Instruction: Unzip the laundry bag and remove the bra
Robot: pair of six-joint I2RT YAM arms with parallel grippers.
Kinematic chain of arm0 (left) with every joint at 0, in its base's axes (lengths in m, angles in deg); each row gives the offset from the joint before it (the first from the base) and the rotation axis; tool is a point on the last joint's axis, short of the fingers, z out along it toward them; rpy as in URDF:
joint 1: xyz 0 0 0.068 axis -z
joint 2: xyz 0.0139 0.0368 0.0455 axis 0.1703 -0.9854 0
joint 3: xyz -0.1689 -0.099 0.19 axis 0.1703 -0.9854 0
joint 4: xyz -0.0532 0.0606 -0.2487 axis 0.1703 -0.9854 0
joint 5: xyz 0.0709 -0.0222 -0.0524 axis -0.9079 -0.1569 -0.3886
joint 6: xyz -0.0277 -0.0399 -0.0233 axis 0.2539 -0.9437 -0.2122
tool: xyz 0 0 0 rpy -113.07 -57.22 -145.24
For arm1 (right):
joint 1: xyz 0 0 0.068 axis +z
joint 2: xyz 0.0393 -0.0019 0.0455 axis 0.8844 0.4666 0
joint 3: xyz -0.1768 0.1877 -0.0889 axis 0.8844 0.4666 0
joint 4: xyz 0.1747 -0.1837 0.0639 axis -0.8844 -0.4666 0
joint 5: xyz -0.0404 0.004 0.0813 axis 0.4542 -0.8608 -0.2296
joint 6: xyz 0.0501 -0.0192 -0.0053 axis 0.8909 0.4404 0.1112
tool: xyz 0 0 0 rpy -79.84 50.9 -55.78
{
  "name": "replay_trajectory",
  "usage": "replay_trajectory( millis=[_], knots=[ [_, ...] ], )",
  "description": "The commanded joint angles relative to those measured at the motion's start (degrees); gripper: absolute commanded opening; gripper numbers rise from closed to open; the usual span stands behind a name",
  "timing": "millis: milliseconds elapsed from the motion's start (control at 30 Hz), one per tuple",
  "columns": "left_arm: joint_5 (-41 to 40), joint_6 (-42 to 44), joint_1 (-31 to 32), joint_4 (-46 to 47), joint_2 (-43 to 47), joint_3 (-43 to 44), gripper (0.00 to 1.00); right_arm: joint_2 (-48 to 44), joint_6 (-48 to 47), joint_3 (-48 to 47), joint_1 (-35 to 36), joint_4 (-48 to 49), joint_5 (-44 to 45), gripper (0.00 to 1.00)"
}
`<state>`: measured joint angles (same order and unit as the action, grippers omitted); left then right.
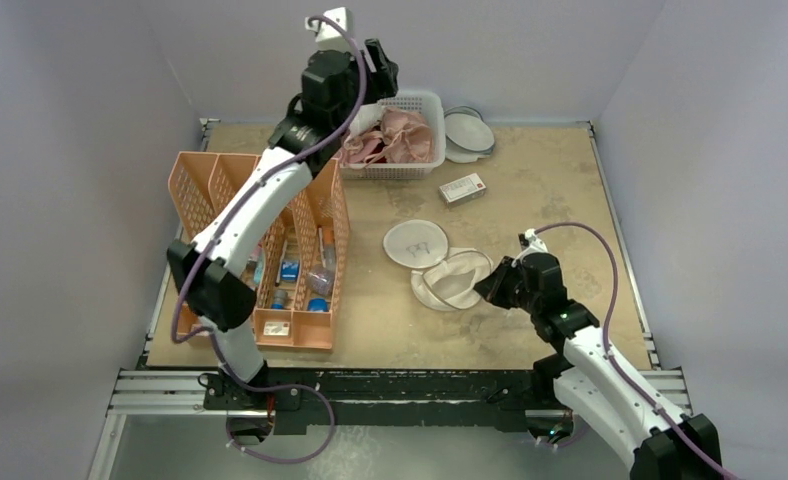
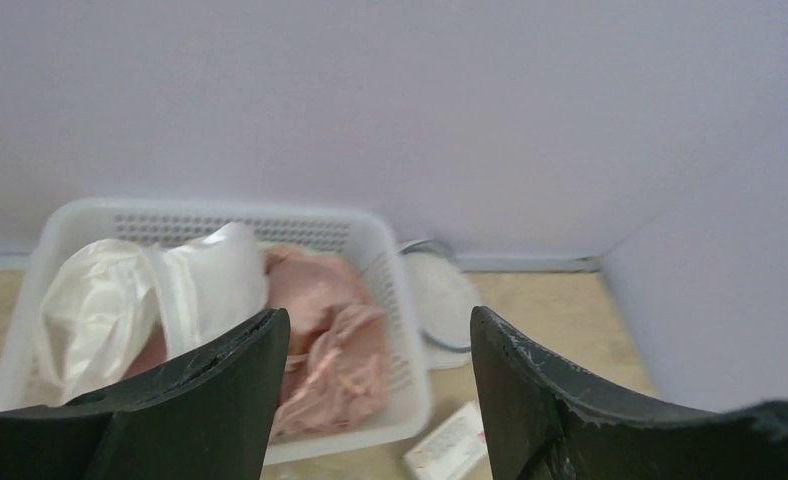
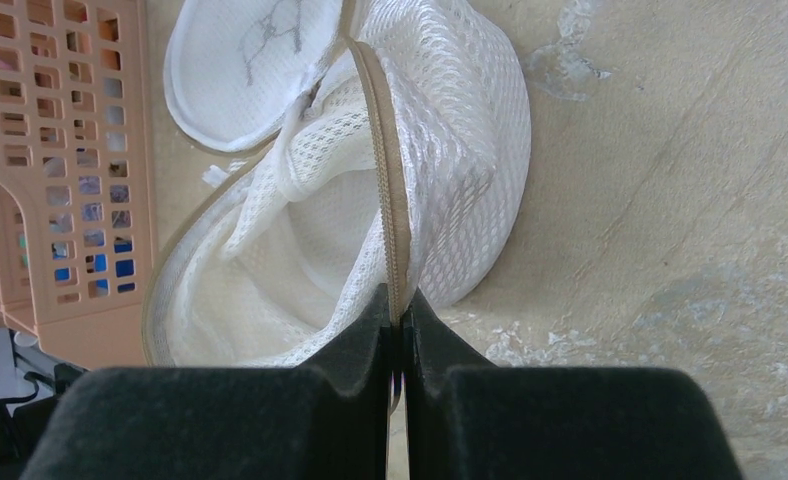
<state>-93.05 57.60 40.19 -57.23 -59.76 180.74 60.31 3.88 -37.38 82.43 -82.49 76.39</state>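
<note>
The white mesh laundry bag lies open in the middle of the table. Its flat face with the black mark is folded back beside the dome half. My right gripper is shut on the tan zip rim of the bag; it also shows in the top view. Only white mesh shows inside the bag. The pale pink bra lies in the white basket at the back and shows in the left wrist view. My left gripper is open and empty, raised above the basket's left side.
The white basket also holds a white crumpled item. White blue-rimmed mesh laundry bags lie to its right. A small box lies in front of the basket. An orange slotted organiser with small items fills the left side.
</note>
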Motion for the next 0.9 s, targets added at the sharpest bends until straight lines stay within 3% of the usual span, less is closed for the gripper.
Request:
replay_trajectory(
  millis=[0,67,200,367,467,600,767,867],
  knots=[
    [8.1,-7.9,-0.2,2.0,8.7,-7.1,0.66,2.7,-1.9,-4.7,-0.1,3.2,1.5,0.07],
    [9.4,-8.3,-0.2,1.7,12.4,-10.6,0.66,4.7,-4.0,-7.3,0.0,2.7,2.8,0.07],
    [11.9,-5.1,-0.2,2.3,21.5,-16.7,0.75,9.4,-9.2,-13.3,0.0,2.0,5.0,0.07],
    [11.8,0.3,-0.2,10.5,34.0,-30.9,0.88,16.2,-14.3,-19.9,0.2,6.3,2.0,0.08],
    [10.9,1.8,-0.3,16.7,39.2,-39.5,0.89,21.2,-18.7,-26.0,0.9,6.8,-1.6,0.08],
    [10.7,3.8,-0.3,18.5,42.6,-44.8,0.89,27.7,-25.4,-32.9,2.1,3.9,-6.1,0.08],
    [6.5,4.0,-0.3,21.4,45.7,-49.4,0.89,28.5,-32.2,-36.3,2.4,-0.5,-11.6,0.1],
    [6.4,4.4,-0.3,21.2,45.9,-49.4,0.89,28.3,-29.8,-36.4,2.0,-3.2,-9.0,0.13]
  ],
)
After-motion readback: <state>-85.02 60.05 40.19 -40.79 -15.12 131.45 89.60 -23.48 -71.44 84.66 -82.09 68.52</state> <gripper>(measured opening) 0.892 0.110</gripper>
